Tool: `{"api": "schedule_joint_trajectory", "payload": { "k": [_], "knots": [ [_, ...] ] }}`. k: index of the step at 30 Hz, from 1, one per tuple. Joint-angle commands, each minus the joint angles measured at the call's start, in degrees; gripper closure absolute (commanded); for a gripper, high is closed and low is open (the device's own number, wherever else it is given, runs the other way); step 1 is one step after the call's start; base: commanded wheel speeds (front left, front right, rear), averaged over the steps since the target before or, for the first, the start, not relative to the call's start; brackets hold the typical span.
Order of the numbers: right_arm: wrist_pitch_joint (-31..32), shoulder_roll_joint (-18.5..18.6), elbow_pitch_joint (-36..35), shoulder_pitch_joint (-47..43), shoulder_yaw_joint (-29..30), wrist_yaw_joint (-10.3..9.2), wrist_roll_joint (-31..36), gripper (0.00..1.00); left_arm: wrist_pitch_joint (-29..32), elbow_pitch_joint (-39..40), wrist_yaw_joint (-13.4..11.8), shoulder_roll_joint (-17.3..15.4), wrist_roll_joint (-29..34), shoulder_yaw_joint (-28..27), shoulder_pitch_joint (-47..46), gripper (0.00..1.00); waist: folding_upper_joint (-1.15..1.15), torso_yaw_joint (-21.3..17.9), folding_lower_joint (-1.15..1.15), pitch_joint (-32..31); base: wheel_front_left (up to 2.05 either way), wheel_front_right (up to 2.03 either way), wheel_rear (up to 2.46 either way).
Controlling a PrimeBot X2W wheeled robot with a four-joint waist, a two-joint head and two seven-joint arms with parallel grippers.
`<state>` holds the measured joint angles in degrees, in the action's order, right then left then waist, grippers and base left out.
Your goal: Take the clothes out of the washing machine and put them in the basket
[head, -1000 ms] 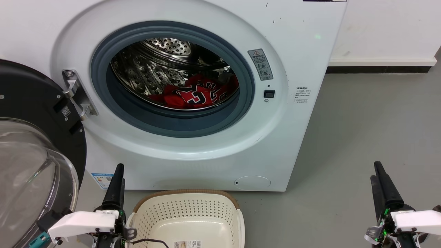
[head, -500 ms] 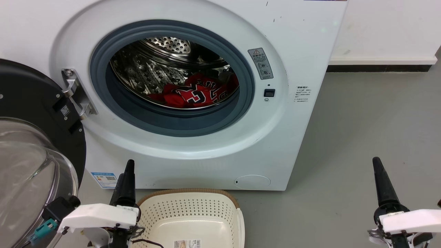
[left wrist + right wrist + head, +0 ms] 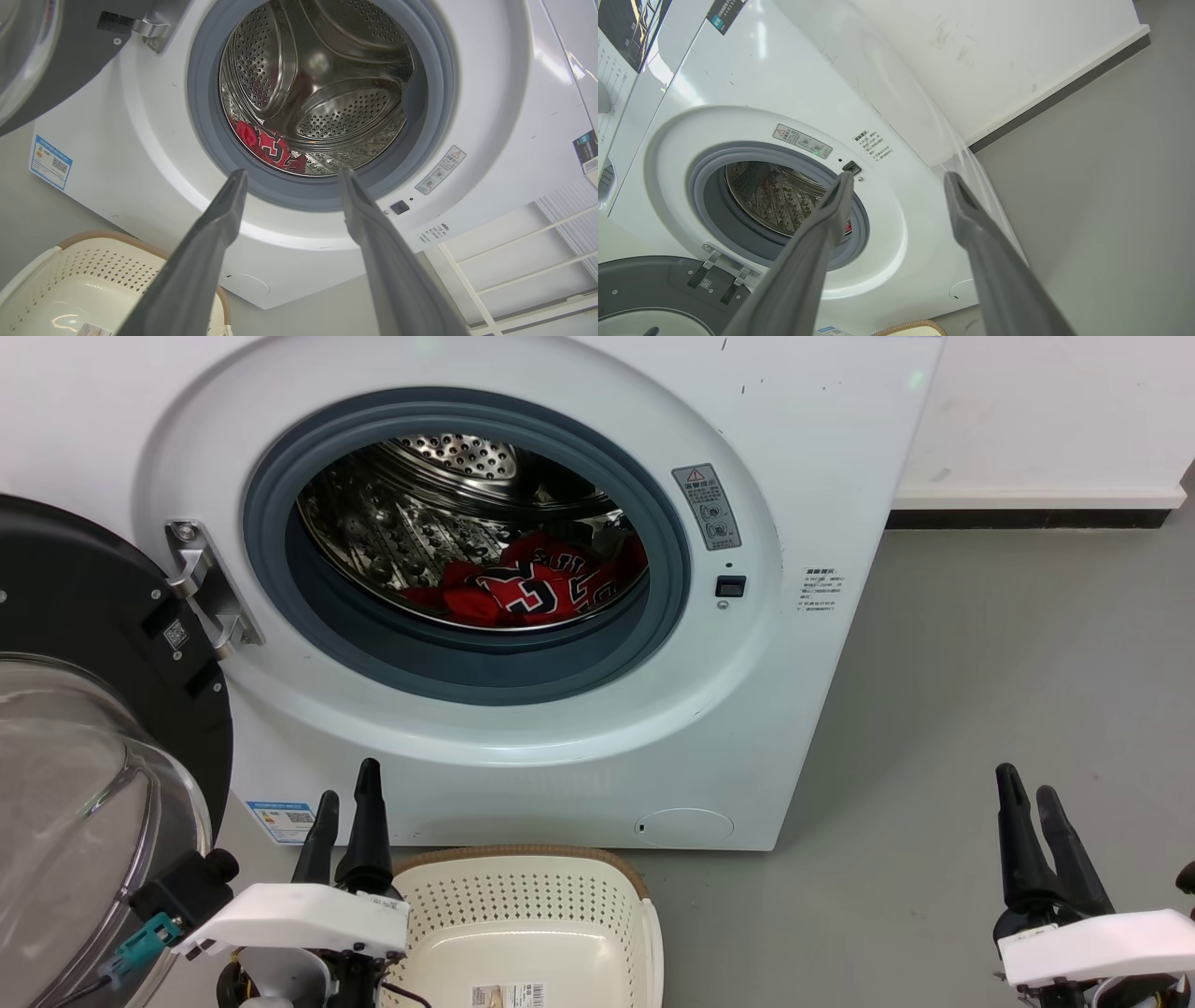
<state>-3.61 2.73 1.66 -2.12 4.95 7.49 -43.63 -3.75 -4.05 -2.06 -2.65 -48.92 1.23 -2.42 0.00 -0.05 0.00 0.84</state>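
Washing machine (image 3: 822,476) fills the upper left and centre of the head view, with its black-framed glass door (image 3: 84,616) swung open at the left edge. Inside the steel drum (image 3: 420,523), red clothes (image 3: 532,588) lie bunched at the bottom right, black-and-white lettering showing. It could be one garment or two; the pile is too crumpled to tell. Basket (image 3: 523,852) sits on the grey floor (image 3: 980,663) at bottom centre, just in front of the machine. Its visible inside shows the cream bottom and a label sticker (image 3: 509,997). Left gripper (image 3: 348,782) is at lower left beside the basket, fingers apart and holding nothing. Right gripper (image 3: 1024,781) is at lower right over the floor, fingers also apart, nothing between them.
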Motion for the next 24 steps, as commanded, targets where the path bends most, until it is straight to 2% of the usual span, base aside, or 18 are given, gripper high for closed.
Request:
{"api": "schedule_joint_trajectory", "payload": {
  "k": [1,24],
  "knots": [
    [-0.83,0.24,-1.64,-0.02,-0.18,0.0,2.96,0.0,-0.77,1.35,-0.52,-0.18,2.79,0.44,0.05,0.0,0.0,0.0,0.0,0.01,0.0,0.0,0.0],
    [-4.63,0.25,-6.78,-2.11,-0.39,0.0,19.75,0.0,-4.5,4.86,-3.78,-0.22,18.83,3.18,0.87,0.0,0.0,0.03,0.0,0.73,0.0,0.0,0.0]
  ]
}}
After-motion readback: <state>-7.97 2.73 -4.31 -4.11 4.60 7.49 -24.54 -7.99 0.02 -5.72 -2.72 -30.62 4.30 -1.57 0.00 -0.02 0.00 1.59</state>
